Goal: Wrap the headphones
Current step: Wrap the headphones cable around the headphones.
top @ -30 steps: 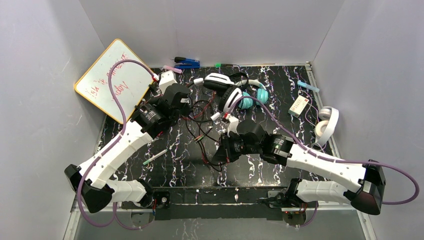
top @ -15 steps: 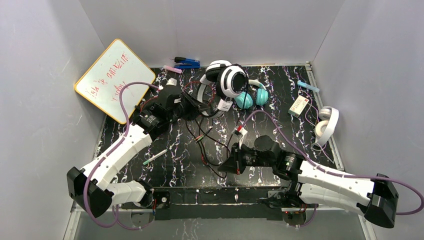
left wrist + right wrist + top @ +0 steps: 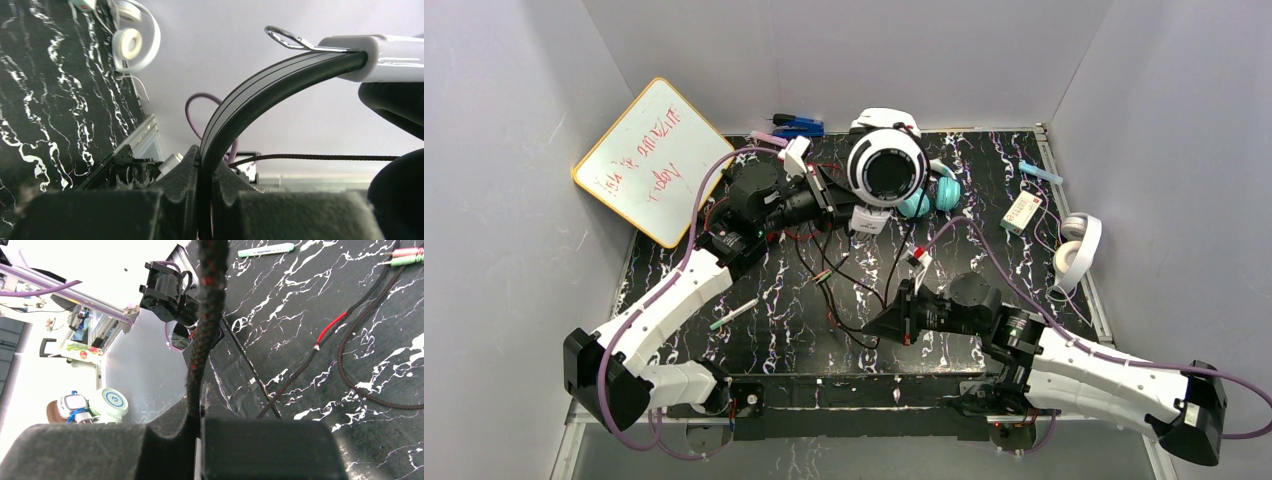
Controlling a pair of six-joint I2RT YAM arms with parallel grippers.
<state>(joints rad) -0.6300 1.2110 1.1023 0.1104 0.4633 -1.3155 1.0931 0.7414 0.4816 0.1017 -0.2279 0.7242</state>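
Top external view showed the white-and-black headphones [image 3: 885, 170] raised over the far middle of the table [image 3: 754, 340], with one round cup facing up at the camera. The headband [image 3: 260, 85] ran leftward into the left gripper [image 3: 822, 197], whose jaws were clamped tight on it. A dark braided cord [image 3: 205, 315] led toward the near edge into the right gripper [image 3: 894, 322], which was pinched together on it. Just beside the raised cup, to its right, lay the teal headphones [image 3: 944, 192]. The white headphones [image 3: 1079, 250] sat well apart at the right edge.
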